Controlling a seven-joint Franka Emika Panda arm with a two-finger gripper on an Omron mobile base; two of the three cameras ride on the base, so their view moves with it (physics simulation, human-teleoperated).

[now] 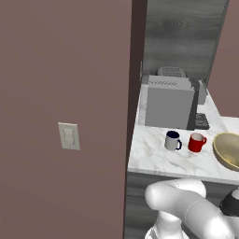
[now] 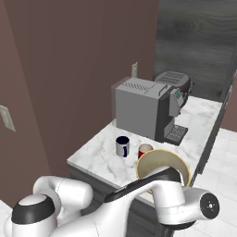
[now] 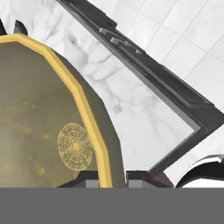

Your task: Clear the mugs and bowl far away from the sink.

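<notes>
Jaws pinched narrow on the rim of the bowl (image 3: 52,131), one fingertip either side, the gripper (image 3: 106,177) carrying it tilted above the marble bench (image 2: 99,159) beside the red mug (image 1: 197,142) and white-grey mug (image 1: 172,140) — I'd lower gently, keep the rim pinch firm, land clear of both mugs.

Wall (image 1: 60,70): flat mauve-brown panel, fitted with a pale switch plate (image 1: 68,136).
Counter (image 1: 154,154): white marble top, veined grey, carried on a dark grey wood-grain cabinet front (image 1: 140,200).
Backsplash (image 1: 182,32): dark grey wood-grain panel, set behind the counter.
Coffee machine (image 2: 143,109): grey box-shaped appliance, placed at the back of the counter.
Floor (image 2: 224,180): white tiles, seen beside the counter's end.
Light: even, with soft shadows.
</notes>
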